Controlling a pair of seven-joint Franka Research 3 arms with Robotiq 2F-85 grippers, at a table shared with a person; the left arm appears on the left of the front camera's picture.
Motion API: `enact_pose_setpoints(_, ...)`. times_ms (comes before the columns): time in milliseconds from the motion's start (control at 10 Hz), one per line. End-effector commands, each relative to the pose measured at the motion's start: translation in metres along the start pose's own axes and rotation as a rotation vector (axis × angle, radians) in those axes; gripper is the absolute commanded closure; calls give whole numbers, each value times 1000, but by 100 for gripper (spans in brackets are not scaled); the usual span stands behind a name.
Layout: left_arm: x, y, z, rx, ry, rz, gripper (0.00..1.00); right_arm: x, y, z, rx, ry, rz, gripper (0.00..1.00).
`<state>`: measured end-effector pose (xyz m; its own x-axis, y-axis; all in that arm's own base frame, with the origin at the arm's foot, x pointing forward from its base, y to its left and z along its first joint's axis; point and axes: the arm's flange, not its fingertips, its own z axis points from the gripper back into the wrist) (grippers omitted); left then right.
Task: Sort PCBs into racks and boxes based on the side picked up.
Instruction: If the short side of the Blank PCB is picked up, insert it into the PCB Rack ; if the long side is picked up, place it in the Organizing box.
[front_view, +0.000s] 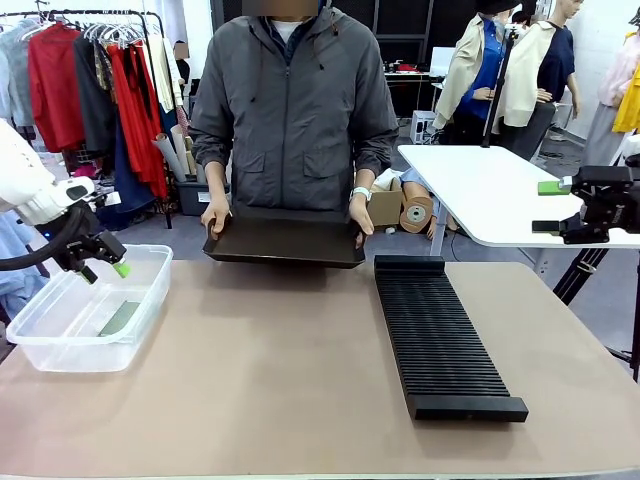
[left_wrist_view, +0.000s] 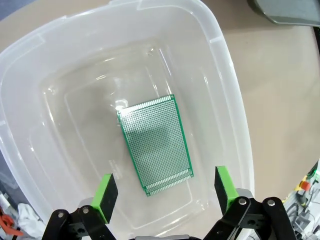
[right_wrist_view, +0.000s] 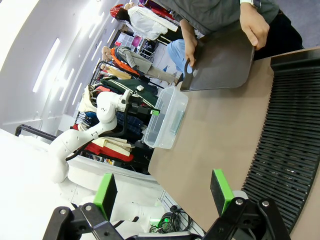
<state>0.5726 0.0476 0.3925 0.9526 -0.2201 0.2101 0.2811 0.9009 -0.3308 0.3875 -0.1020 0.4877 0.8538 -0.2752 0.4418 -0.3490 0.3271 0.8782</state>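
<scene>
The circuit board (left_wrist_view: 156, 144) lies flat on the bottom of the clear tub (front_view: 40, 345), one face up, touching nothing but the floor of it. My judgement is that it belongs there because of the side it was picked up by. My left claw (left_wrist_view: 165, 192) hangs directly above it, over the tub's opening, green pads (left_wrist_view: 105, 195) spread wide and holding nothing, pointing down into the tub. In the front view that claw (front_view: 104, 270) sits at the tub's rear rim with the arm coming in from my left edge of the worktop (front_view: 280, 380).

Well apart, on my right side of the worktop, the long black rack (front_view: 440, 340) lies with its slots bare as far as I can see. My right claw (right_wrist_view: 165, 195) is raised off to the right, beyond the worktop's edge, pads spread and pinching nothing; I read it as waiting.

At the far edge a person's hands (front_view: 216, 214) hold a flat black tray (front_view: 285, 242) tilted toward me, probably to offer the next board.
</scene>
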Motion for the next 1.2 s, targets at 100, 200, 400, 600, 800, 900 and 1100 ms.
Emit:
enact_pose_setpoints(100, -4, -3, 0, 7, -12, 8, 0, 1, 2, 0, 6, -3, 5, 0)
enact_pose_setpoints(200, -2, -2, 1, 4, -19, 3, 0, 1, 2, 0, 6, -3, 5, 0)
enact_pose_setpoints(400, -7, -2, 4, -7, -21, 8, 0, 1, 2, 0, 6, -3, 5, 0)
enact_pose_setpoints(600, -2, 1, 5, -19, -29, 13, 0, 1, 2, 0, 6, -3, 5, 0)
enact_pose_setpoints(800, -3, 6, 15, -135, -15, 55, 0, 1, 2, 0, 6, -3, 5, 0)
enact_pose_setpoints(900, -1, 10, 29, -252, -13, 85, 0, 1, 2, 0, 6, -3, 5, 0)
enact_pose_setpoints(1100, 2, 18, 44, -433, -31, 137, 0, 1, 2, 0, 6, -3, 5, 0)
